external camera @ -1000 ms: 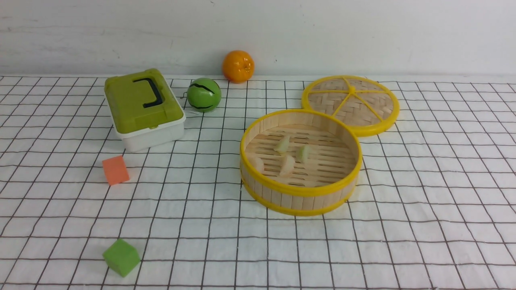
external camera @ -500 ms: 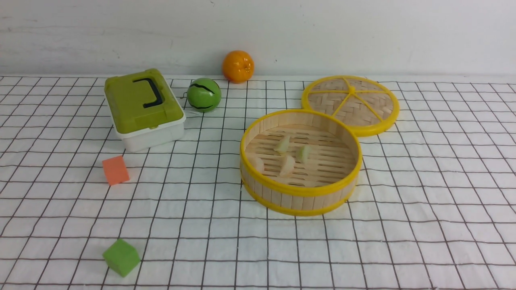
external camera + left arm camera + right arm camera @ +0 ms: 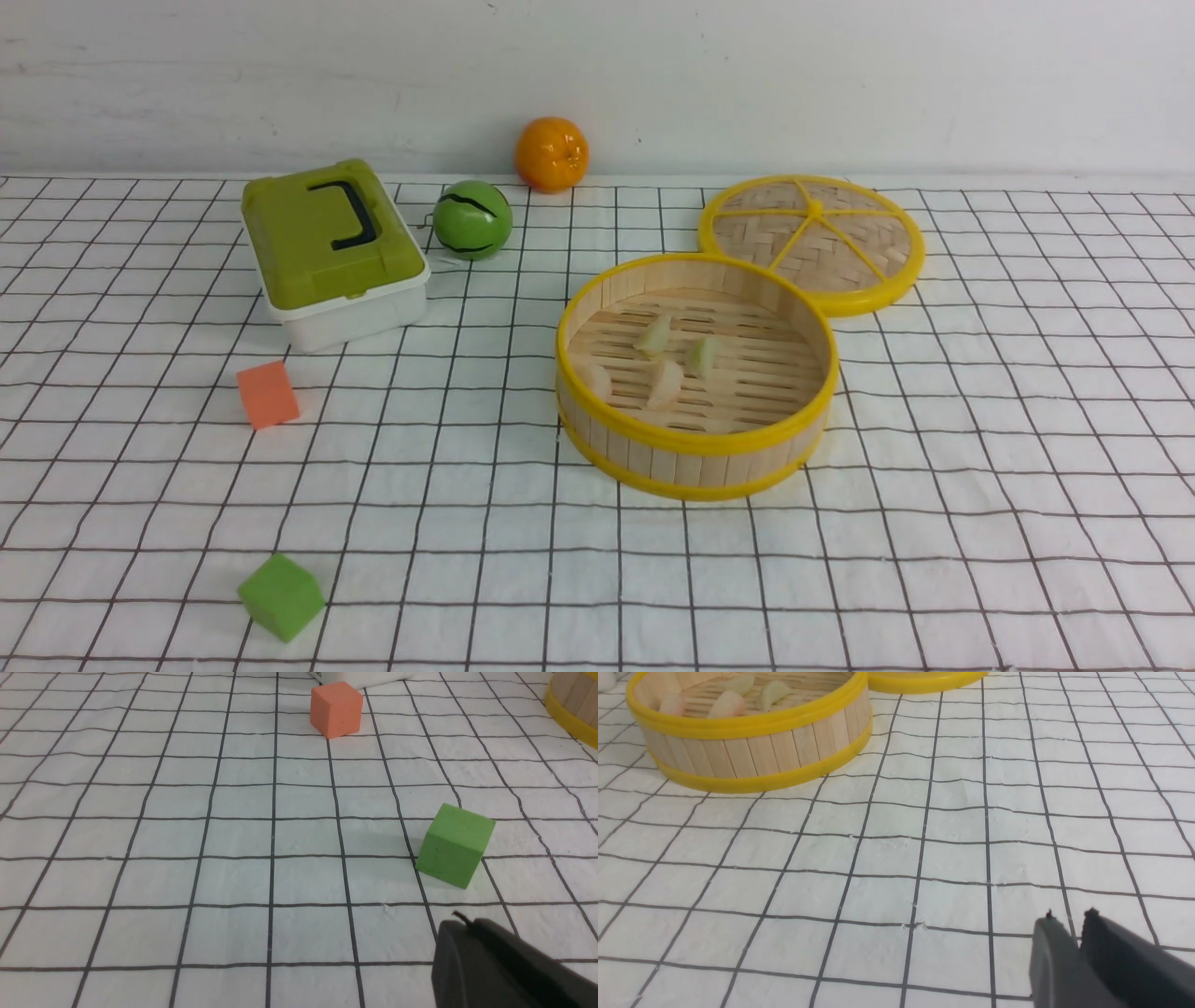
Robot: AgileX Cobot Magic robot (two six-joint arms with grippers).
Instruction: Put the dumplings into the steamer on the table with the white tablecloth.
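Left end effector (image 3: 455, 924): you only catch it in its own wrist view, a dark tip low over the cloth with the fingers pressed together, nothing in them.
Right end effector (image 3: 1066, 921): two dark tips hovering over bare cloth with a thin slit between them, holding nothing.
Green cube (image 3: 281, 595): closest thing to you, front left, just past the left end effector's tip.
Orange cube (image 3: 268, 394): farther back on the left, well apart from the green one.
Surface: the white tablecloth (image 3: 980, 523) with black grid lines covers the whole thing, slightly wrinkled.
Steamer (image 3: 695, 453): right of centre, sitting upright, lid off.
Dumplings (image 3: 666, 383): you've got all four inside the steamer, bunched toward the left half of the slatted floor.
Lid (image 3: 812, 238): lying flat right behind the steamer, its rim meeting the steamer's rim from this angle.
Green-lidded box (image 3: 331, 252): back left, black handle on top.
Green ball (image 3: 472, 219): just right of the box.
Orange (image 3: 552, 153): farthest back, up against the wall.
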